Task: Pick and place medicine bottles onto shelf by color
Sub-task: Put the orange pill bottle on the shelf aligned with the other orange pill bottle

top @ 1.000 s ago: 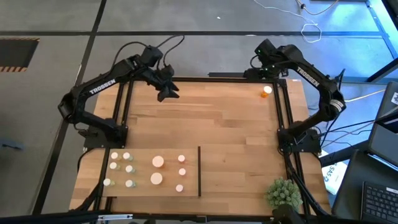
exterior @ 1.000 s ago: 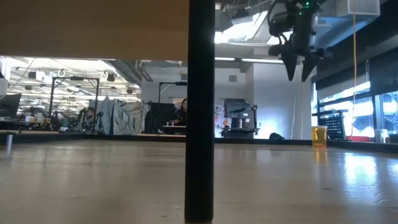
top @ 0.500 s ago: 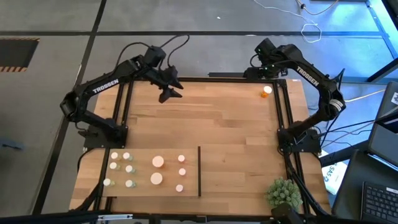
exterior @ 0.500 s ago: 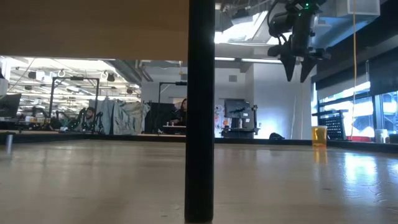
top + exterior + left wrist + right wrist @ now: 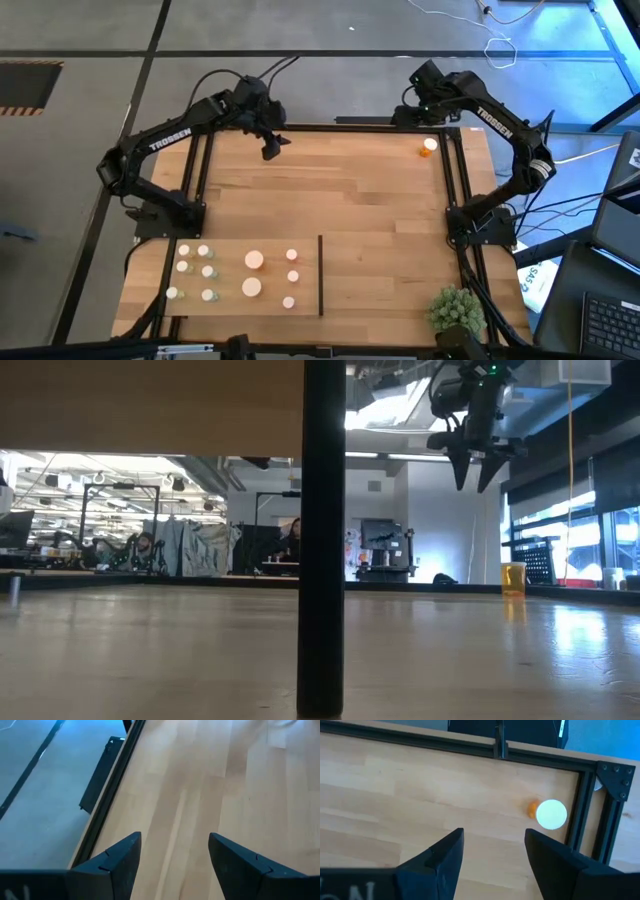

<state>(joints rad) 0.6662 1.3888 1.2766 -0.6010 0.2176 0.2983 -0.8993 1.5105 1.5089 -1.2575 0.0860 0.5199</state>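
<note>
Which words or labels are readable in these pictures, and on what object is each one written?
"TROSSEN": on the left arm, in white letters.
"TROSSEN": on the right arm, in white letters.
The medicine bottles show only their caps from above; no label is readable.
Nothing else is readable in full.

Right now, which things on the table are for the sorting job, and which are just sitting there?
For the job:
- small white-capped bottles standing on the board
- lone orange bottle in the far corner
- pale wooden shelf board with its dark divider

Just sitting there:
- spiky green plant ball
</note>
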